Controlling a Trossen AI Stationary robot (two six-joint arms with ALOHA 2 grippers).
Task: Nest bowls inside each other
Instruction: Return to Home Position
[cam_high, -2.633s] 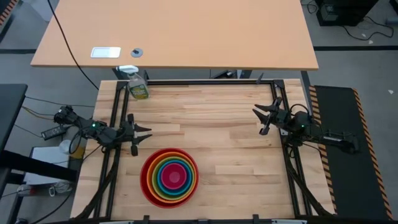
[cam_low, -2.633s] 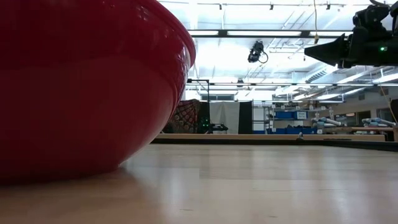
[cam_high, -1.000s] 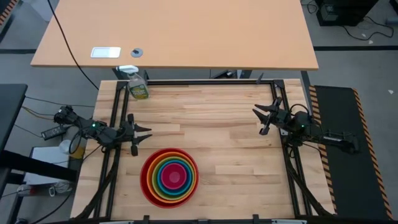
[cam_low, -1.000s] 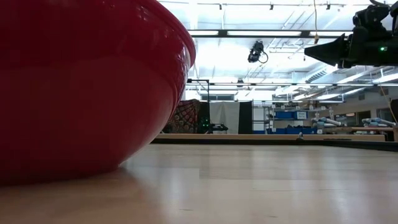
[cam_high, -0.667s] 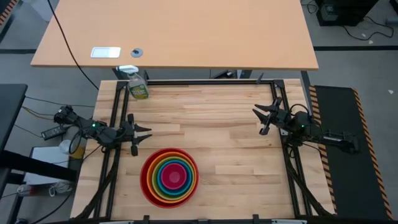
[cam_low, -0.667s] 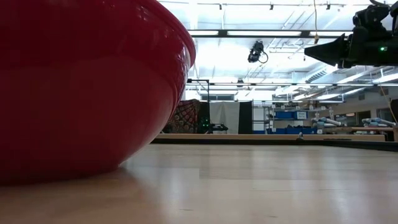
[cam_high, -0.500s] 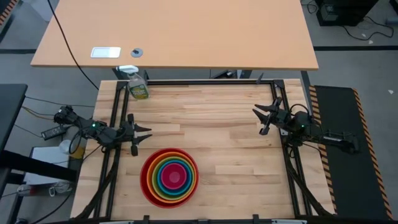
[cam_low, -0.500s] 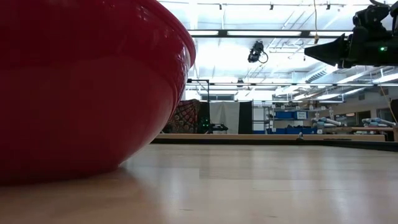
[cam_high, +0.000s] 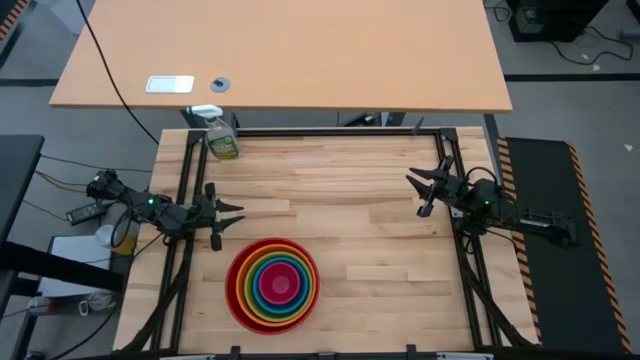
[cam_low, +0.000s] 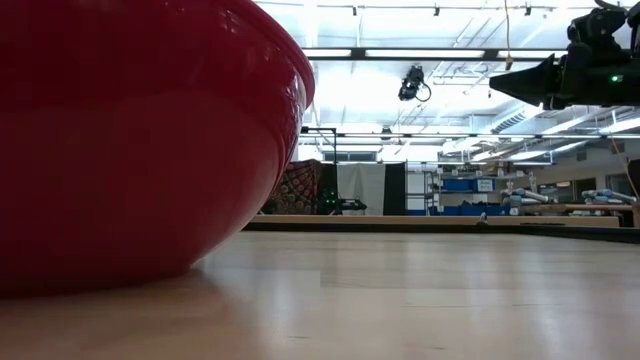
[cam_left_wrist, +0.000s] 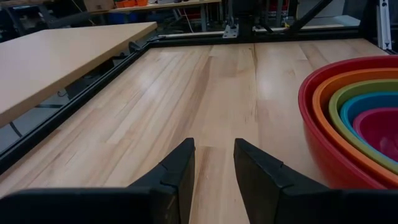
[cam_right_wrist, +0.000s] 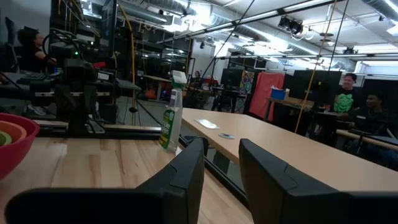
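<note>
Several bowls are nested into one stack (cam_high: 273, 283) that rests on its red outer bowl's base near the table's front edge, left of centre; rings of red, orange, green, blue and pink show from above. The red bowl's wall (cam_low: 130, 130) fills the left of the low view. My left gripper (cam_high: 238, 214) hovers open at the table's left edge, just beyond the stack, with the stack's rim (cam_left_wrist: 348, 118) beside it. My right gripper (cam_high: 416, 192) hovers open at the table's right edge, far from the stack. Nothing lies between either pair of fingers (cam_left_wrist: 213, 149) (cam_right_wrist: 222, 146).
A spray bottle (cam_high: 221, 137) stands at the table's far left corner. A black frame rail (cam_high: 330, 131) runs round the table. A tan desk (cam_high: 280, 50) lies beyond the far edge. People (cam_right_wrist: 344, 93) sit in the room behind. Bare wood (cam_high: 380, 250) stretches right of the stack.
</note>
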